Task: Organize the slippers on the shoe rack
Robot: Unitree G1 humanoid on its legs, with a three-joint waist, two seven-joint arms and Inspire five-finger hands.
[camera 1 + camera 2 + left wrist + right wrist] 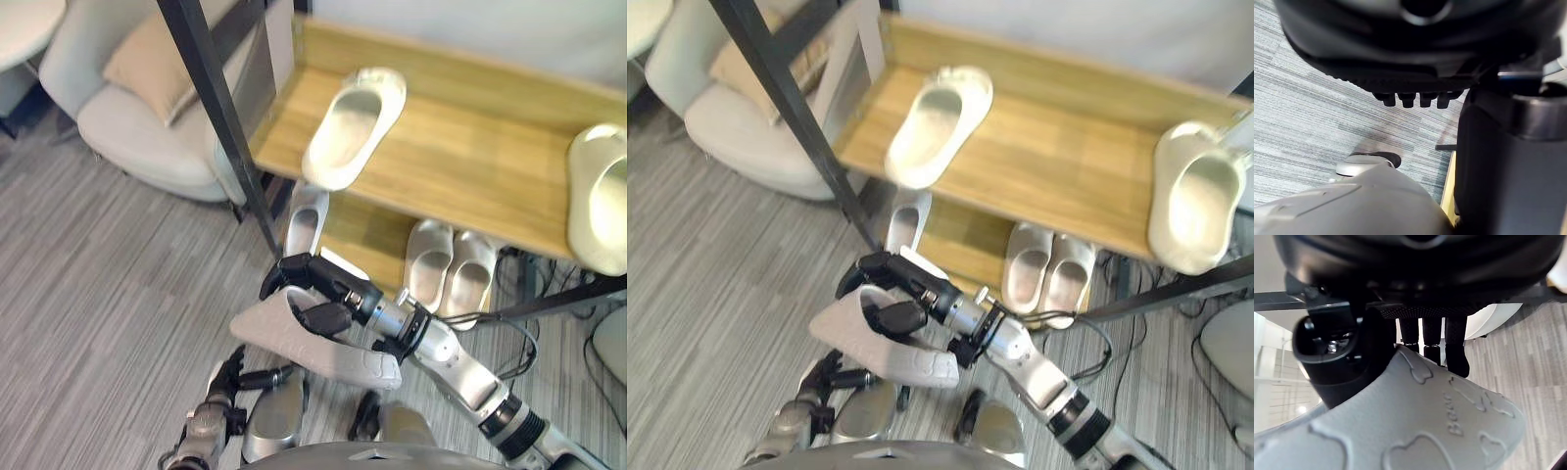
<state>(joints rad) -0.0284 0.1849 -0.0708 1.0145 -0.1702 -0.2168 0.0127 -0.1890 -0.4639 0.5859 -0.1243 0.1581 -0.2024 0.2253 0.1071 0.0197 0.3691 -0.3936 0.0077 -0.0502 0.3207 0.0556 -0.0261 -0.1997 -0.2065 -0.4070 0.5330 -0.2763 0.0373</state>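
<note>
My right hand (312, 286) is shut on a pale grey slipper (313, 341), held above the floor in front of the shoe rack (431, 162); the right wrist view shows its fingers (1455, 350) and thumb clamped on the slipper (1415, 431). One white slipper (351, 125) lies on the top wooden shelf at the left and another (600, 196) at the right end. On the lower shelf sit a pair of white slippers (449, 266) and a single one (306, 217). My left hand (223, 384) hangs low by the floor, its fingers (1410, 99) open.
A black slanted rack post (220, 108) stands at the rack's left end. A beige armchair with a tan cushion (147, 108) is at the far left. Grey striped carpet (98, 294) covers the floor; cables (529, 294) lie at the right beneath the rack.
</note>
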